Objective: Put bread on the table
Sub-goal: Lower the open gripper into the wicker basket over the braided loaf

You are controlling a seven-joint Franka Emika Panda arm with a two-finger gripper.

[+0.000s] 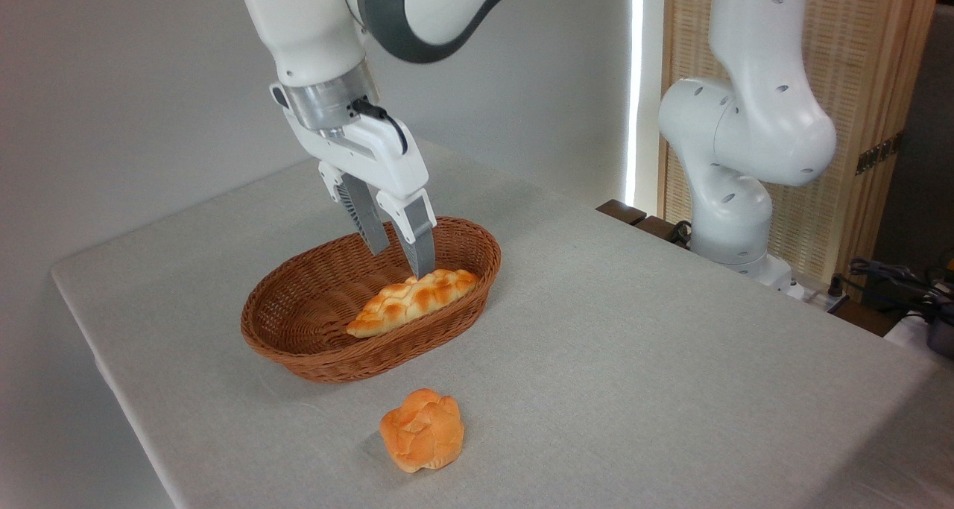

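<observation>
One long braided golden-orange loaf of bread (412, 301) lies inside the single brown oval wicker basket (313, 360) on the light-grey cloth-covered table (633, 360). One small round knotted orange bun (422, 429) sits on the cloth nearby. The white two-finger gripper (402, 263) hangs just above the loaf, fingers wide open, holding nothing.

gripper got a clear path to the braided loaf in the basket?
Probably yes. The gripper hangs open over the basket, its fingers just above the far end of the bread. Nothing covers the loaf, though it lies close along the near wall, which could crowd one finger.
</observation>
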